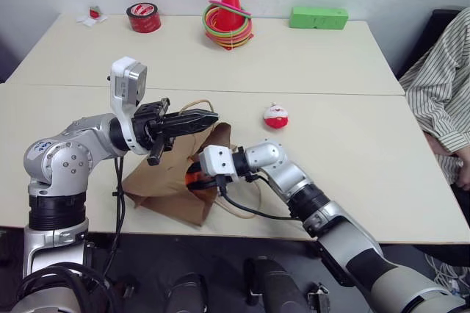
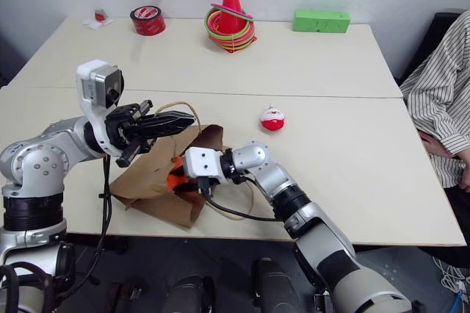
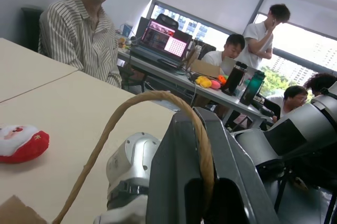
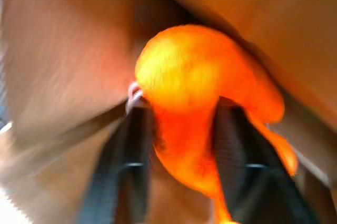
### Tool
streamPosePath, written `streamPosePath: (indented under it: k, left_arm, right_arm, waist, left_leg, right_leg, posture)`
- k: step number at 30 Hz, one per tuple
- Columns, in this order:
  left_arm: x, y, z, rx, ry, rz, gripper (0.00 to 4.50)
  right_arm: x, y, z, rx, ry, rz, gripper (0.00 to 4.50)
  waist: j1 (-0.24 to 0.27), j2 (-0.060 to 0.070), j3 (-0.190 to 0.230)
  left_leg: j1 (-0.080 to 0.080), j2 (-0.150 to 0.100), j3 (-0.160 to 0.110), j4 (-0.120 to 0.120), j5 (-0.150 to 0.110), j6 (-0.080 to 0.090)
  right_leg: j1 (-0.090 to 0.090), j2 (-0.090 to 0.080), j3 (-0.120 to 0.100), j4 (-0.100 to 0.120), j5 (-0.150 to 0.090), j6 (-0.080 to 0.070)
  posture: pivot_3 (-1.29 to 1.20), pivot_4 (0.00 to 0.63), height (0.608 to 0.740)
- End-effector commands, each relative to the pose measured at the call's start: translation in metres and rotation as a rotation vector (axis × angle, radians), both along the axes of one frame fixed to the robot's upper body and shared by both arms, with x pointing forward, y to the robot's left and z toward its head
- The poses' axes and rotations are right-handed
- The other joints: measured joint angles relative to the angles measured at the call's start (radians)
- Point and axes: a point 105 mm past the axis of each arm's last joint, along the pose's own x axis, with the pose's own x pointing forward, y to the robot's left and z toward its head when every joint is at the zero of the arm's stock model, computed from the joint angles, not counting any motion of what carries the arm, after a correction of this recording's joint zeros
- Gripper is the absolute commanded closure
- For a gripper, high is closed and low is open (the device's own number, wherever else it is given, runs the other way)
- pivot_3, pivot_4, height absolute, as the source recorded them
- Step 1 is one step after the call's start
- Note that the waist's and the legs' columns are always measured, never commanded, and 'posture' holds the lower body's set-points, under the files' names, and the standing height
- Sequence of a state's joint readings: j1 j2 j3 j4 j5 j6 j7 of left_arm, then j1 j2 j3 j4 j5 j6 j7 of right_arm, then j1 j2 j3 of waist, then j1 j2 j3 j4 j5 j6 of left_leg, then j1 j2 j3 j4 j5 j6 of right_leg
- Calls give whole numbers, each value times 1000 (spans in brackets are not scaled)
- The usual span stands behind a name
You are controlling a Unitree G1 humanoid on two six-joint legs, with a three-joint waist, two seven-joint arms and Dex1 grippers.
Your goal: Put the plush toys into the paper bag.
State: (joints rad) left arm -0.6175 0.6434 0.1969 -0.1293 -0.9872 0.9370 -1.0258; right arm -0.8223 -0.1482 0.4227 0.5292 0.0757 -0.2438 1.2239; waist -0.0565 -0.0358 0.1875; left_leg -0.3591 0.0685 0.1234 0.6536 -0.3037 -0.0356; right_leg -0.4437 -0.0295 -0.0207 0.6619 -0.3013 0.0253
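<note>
orange plush [image 4: 195, 92] between right gripper [image 2: 176, 179] fingers inside paper bag [image 1: 172, 177] mouth | left gripper [image 1: 205, 117] pinches handle [image 3: 152, 103] | red-white plush [image 1: 276, 115] at bag's 2 o'clock | beige table [image 1: 352, 151] | cone [image 1: 230, 6], tape [image 1: 144, 17] at 12 | person [image 1: 448, 92] at 3

Paper bag [image 1: 172, 184]: interior hidden by its own brown wall; mouth partly masked by the right gripper [image 1: 194, 179] reaching in.
Orange plush toy [image 4: 195, 92]: blurred in the right wrist view, between the two black fingers [image 4: 129, 166]; whether they press it cannot be told. Beside the bag's mouth, only a sliver of orange.
Person in a striped shirt [image 1: 448, 85]: cut off by the edge, well apart from the bag.
Small red-and-white item on white paper [image 1: 94, 13]: far from the bag, too small to identify.
</note>
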Motion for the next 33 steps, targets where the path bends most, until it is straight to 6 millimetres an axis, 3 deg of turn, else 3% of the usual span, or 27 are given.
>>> streamPosePath:
  k: [1, 5, 10, 16, 18, 20, 21, 24, 29, 33]
  left_arm:
    - [-8, 5, 10, -4, -58, 6, 4500]
    - [-9, 5, 7, 13, -56, 11, 4500]
    - [-9, 6, 7, 18, -74, 25, 4500]
    - [0, 15, 12, 2, -131, 128, 4500]
    - [4, 19, 13, 1, -143, 163, 4500]
    - [6, 22, 14, 1, -146, 177, 4500]
    - [7, 23, 14, 3, -146, 179, 4500]
    - [12, 21, 12, 27, -154, 185, 4500]
    - [19, 20, 12, 53, -154, 203, 4500]
    - [18, 18, 10, 78, -159, 193, 4500]
  right_arm:
    - [-6, -23, 33, 111, 8, 17, 1458]
    - [-19, -60, 57, 189, 68, 16, 75]
    - [-16, -128, 61, 266, 158, -230, 33]
    - [-24, -251, 12, 297, 107, -858, 33]
    - [-30, -279, 0, 287, 69, -1027, 33]
    - [-32, -292, -4, 277, 23, -1135, 33]
    - [-31, -292, -4, 273, 14, -1147, 33]
    - [-8, -263, 4, 188, -28, -1052, 33]
    - [53, -210, 34, 145, -131, -932, 33]
    - [92, -178, 35, 72, -135, -909, 33]
  waist:
    - [3, 0, 0]
    - [4, 0, 0]
    - [10, 0, 0]
    - [29, 0, 0]
    - [28, 0, 0]
    - [18, 0, 0]
    - [12, 0, 0]
    - [-8, -1, 1]
    - [-29, -1, 2]
    - [-25, -1, 2]
  left_leg:
    - [0, 0, 0, 0, 0, 0]
    - [-1, 0, -1, 0, 0, 0]
    - [0, 0, -1, -1, 0, 0]
    - [0, -1, -1, -3, 0, 1]
    - [0, -2, 0, -3, 0, 1]
    - [2, -2, 3, -3, 0, 1]
    - [3, -2, 4, -3, 0, 0]
    - [6, -2, 5, -3, 1, -1]
    - [7, -2, 3, -5, 3, -3]
    - [6, -1, 2, -6, 3, -4]
  right_leg:
    - [0, 0, 0, 0, 0, 0]
    - [0, 0, -1, 0, 0, 0]
    - [0, 0, -1, -2, 0, 0]
    - [0, 1, 0, -4, 0, 0]
    - [0, 0, 0, -4, 0, 1]
    - [1, 1, 3, -3, 1, 2]
    - [1, 1, 4, -3, 1, 2]
    - [3, 3, 6, -1, 2, 2]
    - [1, 5, 8, 0, 2, 1]
    - [0, 5, 7, -1, 1, -1]
  posture:
    - [0, 150, 740]
    - [0, 150, 740]
    - [0, 150, 740]
    - [0, 150, 740]
    - [0, 150, 740]
    - [0, 150, 740]
    - [0, 150, 740]
    - [0, 150, 740]
    - [0, 150, 740]
    - [0, 150, 740]
